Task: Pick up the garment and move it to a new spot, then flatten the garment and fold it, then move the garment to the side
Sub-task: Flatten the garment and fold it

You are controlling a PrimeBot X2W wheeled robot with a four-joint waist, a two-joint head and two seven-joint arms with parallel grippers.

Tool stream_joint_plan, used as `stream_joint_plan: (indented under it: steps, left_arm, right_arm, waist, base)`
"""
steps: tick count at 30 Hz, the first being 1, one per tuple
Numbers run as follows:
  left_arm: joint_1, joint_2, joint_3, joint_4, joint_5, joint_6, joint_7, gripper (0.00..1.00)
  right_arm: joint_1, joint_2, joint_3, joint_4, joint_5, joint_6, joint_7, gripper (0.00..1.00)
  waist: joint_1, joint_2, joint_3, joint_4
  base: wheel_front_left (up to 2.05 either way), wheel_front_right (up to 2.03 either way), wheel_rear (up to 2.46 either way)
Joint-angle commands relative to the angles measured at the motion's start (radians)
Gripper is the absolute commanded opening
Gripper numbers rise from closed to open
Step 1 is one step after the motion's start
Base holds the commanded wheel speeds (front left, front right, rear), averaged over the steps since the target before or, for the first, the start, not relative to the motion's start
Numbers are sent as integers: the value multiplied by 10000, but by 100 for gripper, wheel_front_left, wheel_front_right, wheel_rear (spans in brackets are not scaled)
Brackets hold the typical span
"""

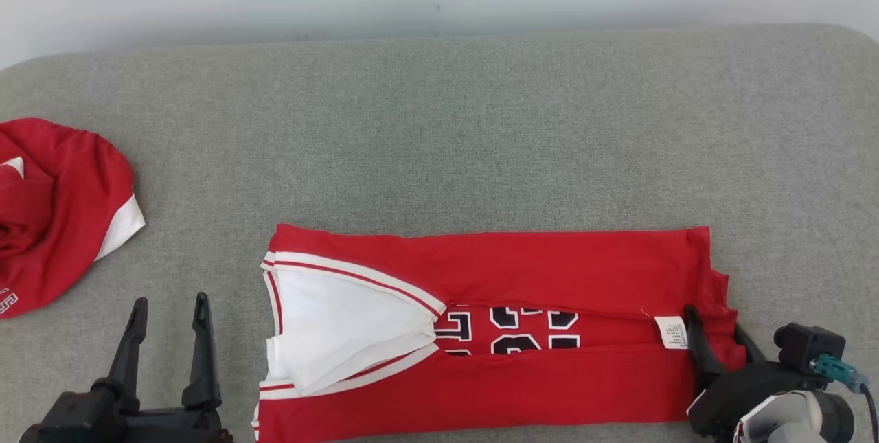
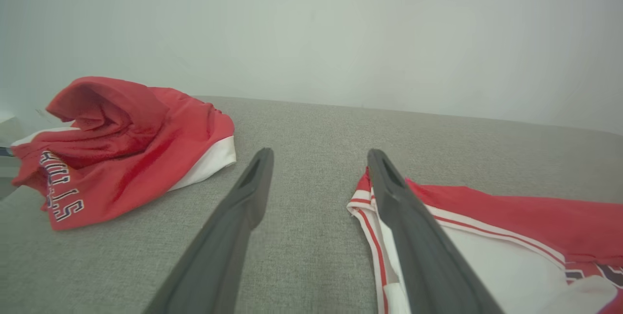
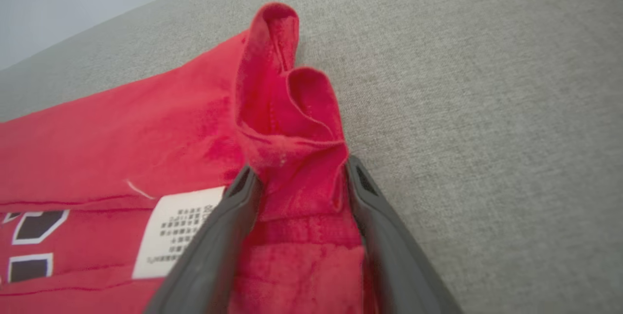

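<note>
Grey cushion [image 1: 481, 120] has loads of room behind. Folded red jersey [image 1: 515, 264] near front edge; left gripper [image 1: 171, 300] wide open off its collar end, right gripper [image 1: 714, 319] spread w/ hem bunched between.

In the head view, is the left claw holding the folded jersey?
No, the left claw stands open over the grey fabric surface, beside the jersey.

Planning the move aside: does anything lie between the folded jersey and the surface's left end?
Yes: a crumpled red garment lies at that end, and the open left gripper stands between it and the folded jersey.
</note>
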Motion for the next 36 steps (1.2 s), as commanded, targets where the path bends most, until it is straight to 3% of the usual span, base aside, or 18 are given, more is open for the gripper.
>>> stream_joint_plan:
  steps: [1,7,12,19,23,30,36]
  left_arm:
    - [124,-64,145,105,175,-61,-7,100]
    - [220,-140,305,297,330,-140,-7,100]
    - [307,-181,381,386,448,-211,-7,100]
    - [463,-206,434,292,526,-223,-6,100]
    - [514,-218,449,260,491,-232,-7,100]
    - [642,-230,464,353,385,-220,-7,100]
    - [618,-231,431,425,252,-223,-7,100]
  right_arm:
    - [75,99,280,236,243,-26,90,0]
    - [-46,-175,477,482,729,-29,-113,0]
    - [-277,-882,201,697,1099,-29,-299,0]
    - [-463,-2367,-406,1072,1041,-29,-205,0]
    - [-651,-2768,-660,923,1131,-29,-35,0]
    - [-597,-2151,-286,-174,855,-27,359,0]
    - [-346,-1197,535,-1579,697,-27,739,0]
  waist:
    - [-1,0,-65,1]
    - [-1,0,-246,-57]
    - [-1,0,-524,-104]
    - [-1,0,-816,-81]
    - [-1,0,-870,-85]
    - [-1,0,-1010,-143]
    - [-1,0,-1094,-99]
  base:
    - [0,0,0]
    - [0,0,0]
    - [0,0,0]
    - [0,0,0]
    - [0,0,0]
    - [0,0,0]
    - [0,0,0]
